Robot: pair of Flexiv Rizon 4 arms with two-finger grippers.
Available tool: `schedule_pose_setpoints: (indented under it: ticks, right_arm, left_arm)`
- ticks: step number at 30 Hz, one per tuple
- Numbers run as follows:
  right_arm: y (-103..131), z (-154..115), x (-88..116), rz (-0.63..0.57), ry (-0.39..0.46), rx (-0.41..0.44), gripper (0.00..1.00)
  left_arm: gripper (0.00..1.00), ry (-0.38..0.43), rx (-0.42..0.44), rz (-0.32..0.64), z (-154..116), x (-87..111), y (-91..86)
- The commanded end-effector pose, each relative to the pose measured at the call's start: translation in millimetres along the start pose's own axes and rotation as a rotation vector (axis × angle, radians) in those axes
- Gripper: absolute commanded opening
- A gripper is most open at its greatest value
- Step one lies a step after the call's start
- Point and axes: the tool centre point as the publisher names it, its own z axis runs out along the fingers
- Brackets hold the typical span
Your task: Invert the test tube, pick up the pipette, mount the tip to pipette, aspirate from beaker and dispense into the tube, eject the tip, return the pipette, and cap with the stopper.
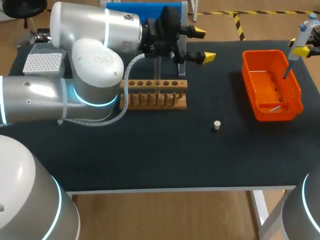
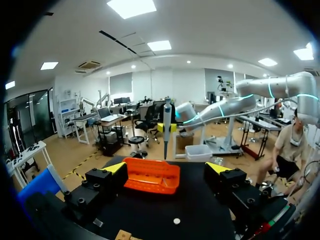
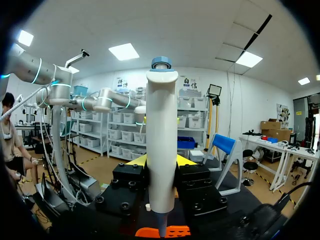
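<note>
**Right jaws gripping the pipette over the bin, at the worktop's 2 o'clock**

The right jaws are closing on the pipette (image 1: 300, 40) from both sides at mid-body, with its nose hanging down over the orange bin (image 1: 247, 75). I cannot tell whether a tip is sitting on it. The left jaws are standing wide and holding nothing at 12 o'clock, just behind the rack (image 1: 172, 102), where the clear tube (image 1: 157, 75) is standing upright. The stopper (image 1: 216, 125) is lying alone on the worktop, at the rack's 4 o'clock. The pipette is looking light, stiff and smooth, so it is probably apt to twist in the grip. The mid-body hold, clear of the plunger, is suiting it. The stopper is looking tiny and likely to roll, so it is asking for a pinch across its sides from above.
</note>
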Motion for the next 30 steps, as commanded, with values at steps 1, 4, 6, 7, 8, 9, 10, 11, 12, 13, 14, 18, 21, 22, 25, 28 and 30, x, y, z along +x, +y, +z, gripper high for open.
schedule_pose_setpoints:
  ticks: [1,4,6,7,8,9,10,11,12,13,14,18,21,22,25,28,30]
  right_arm:
    - [1.0,-0.3,0.3,0.0,0.0,0.004,0.0]
    - [1.0,-0.3,0.3,0.0,0.0,0.004,0.0]
    - [1.0,-0.3,0.3,0.0,0.0,0.004,0.0]
    - [1.0,-0.3,0.3,0.0,0.0,0.004,0.0]
    - [1.0,-0.3,0.3,0.0,0.0,0.004,0.0]
    - [1.0,-0.3,0.3,0.0,0.0,0.004,0.0]
    - [1.0,-0.3,0.3,0.0,0.0,0.004,0.0]
    - [1.0,-0.3,0.3,0.0,0.0,0.004,0.0]
    - [1.0,-0.3,0.3,0.0,0.0,0.004,0.0]
    - [1.0,-0.3,0.3,0.0,0.0,0.004,0.0]
    - [1.0,-0.3,0.3,0.0,0.0,0.004,0.0]
    - [1.0,-0.3,0.3,0.0,0.0,0.004,0.0]
    - [1.0,-0.3,0.3,0.0,0.0,0.004,0.0]
    - [1.0,-0.3,0.3,0.0,0.0,0.004,0.0]
    - [1.0,-0.3,0.3,0.0,0.0,0.004,0.0]
    - [1.0,-0.3,0.3,0.0,0.0,0.004,0.0]
    - [1.0,-0.3,0.3,0.0,0.0,0.004,0.0]
  left_arm:
    - [1.0,-0.002,0.07,0.004,-12.9,4.5,6.8]
    - [1.0,-0.007,0.084,0.006,-17.3,8.4,10.0]
    - [1.0,-0.013,0.089,0.007,-19.8,11.7,12.6]
    - [1.0,-0.017,0.095,0.007,-21.2,13.4,13.8]
    - [1.0,-0.021,0.101,0.006,-22.8,15.5,15.5]
    - [1.0,-0.027,0.105,0.004,-24.3,17.1,17.0]
    - [1.0,-0.032,0.114,0.003,-26.3,18.8,18.8]
    - [1.0,-0.035,0.118,0.002,-28.5,20.6,20.7]
    - [1.0,-0.042,0.121,-0.001,-30.3,21.9,22.7]
    - [1.0,-0.05,0.131,-0.005,-32.4,23.3,24.7]
    - [1.0,-0.052,0.134,-0.006,-34.6,24.5,26.6]
    - [1.0,-0.07,0.146,-0.01,-42.1,29.9,33.0]
    - [1.0,-0.081,0.159,-0.012,-47.5,33.6,37.9]
    - [1.0,-0.084,0.162,-0.015,-49.1,34.7,39.9]
    - [1.0,-0.09,0.172,-0.021,-53.3,37.5,44.6]
    - [1.0,-0.098,0.194,-0.022,-57.5,39.7,48.2]
    - [1.0,-0.105,0.215,-0.022,-59.4,40.9,50.4]
